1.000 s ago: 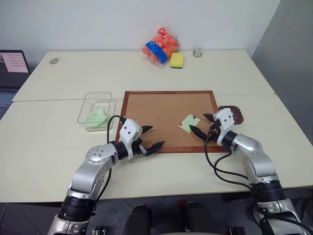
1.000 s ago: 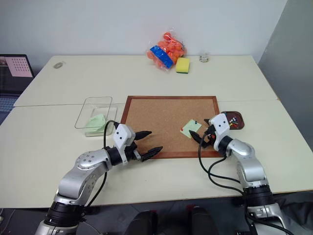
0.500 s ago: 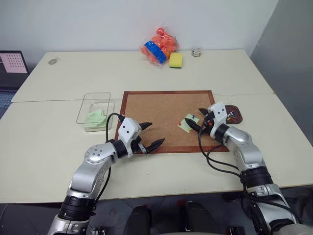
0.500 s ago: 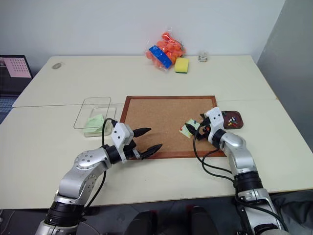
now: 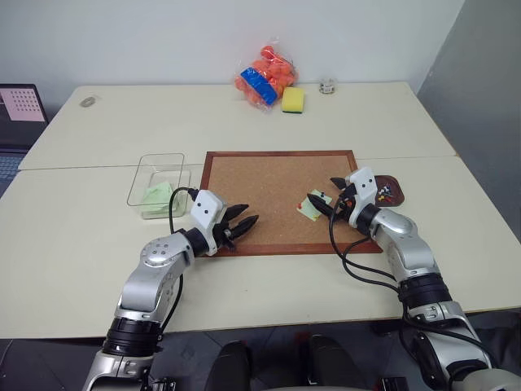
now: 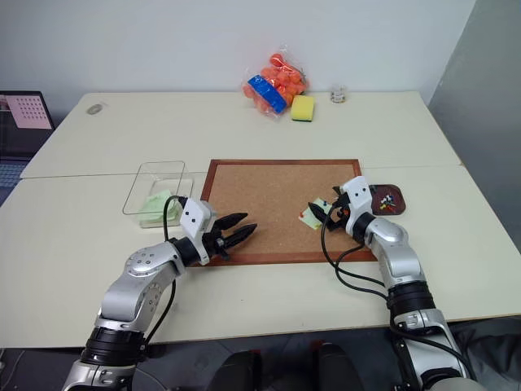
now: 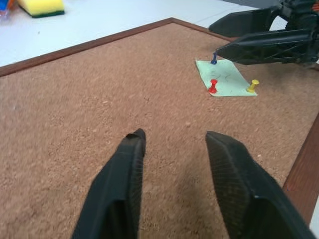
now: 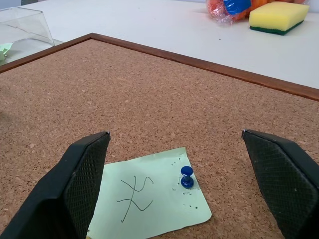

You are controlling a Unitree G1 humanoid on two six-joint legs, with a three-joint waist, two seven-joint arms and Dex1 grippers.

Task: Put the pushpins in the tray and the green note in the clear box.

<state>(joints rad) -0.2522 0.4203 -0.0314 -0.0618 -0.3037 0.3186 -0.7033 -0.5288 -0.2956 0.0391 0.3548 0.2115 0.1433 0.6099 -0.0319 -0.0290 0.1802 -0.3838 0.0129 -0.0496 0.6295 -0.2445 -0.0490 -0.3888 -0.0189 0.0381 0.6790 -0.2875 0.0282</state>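
Still pinned near the cork board's (image 5: pixel 269 183) right edge, the green note (image 7: pixel 224 77) carries 3 pushpins (image 7: pixel 213 86): blue, red, yellow. Right gripper (image 8: pixel 187 186) straddles the blue pin, jaws wide apart. Left gripper (image 5: pixel 242 225) hovers part-open above the board's near edge.

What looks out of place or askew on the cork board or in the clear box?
The green note sits askew on the cork board, with three pushpins through it. A crumpled green paper lies in the clear box.

Bright, even indoor light, soft shadows, wrist views slightly blurred
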